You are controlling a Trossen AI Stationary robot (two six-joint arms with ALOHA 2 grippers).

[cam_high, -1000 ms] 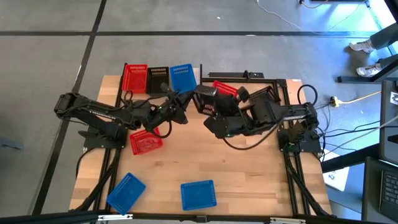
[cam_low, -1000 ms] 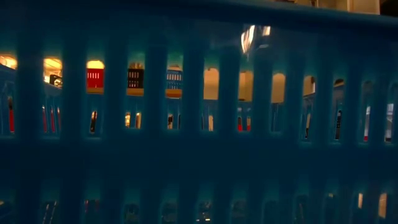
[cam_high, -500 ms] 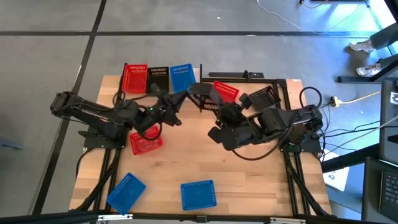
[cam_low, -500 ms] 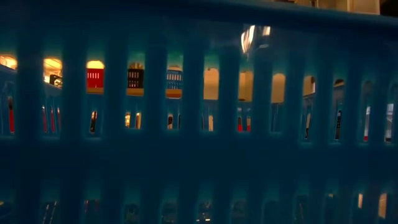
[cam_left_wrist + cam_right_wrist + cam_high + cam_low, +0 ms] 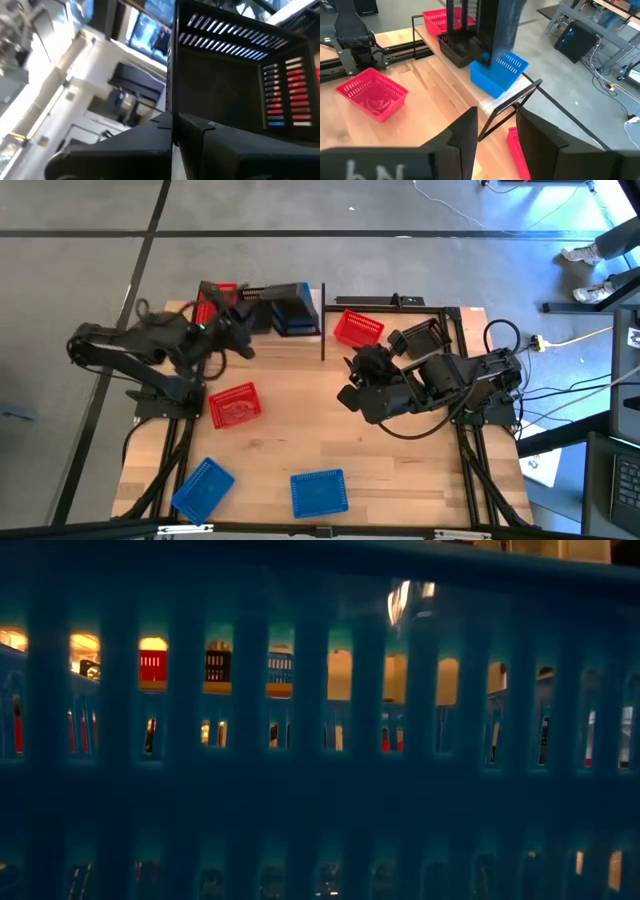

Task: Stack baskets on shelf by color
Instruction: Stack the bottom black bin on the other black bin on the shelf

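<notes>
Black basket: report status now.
Left gripper shut on black basket, raised over shelf near blue basket. Right gripper open, idle over table. No obstruction seen.

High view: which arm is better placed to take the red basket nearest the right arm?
Right. The right gripper is open, empty and near that red basket; the left gripper is shut on a black basket.
</notes>
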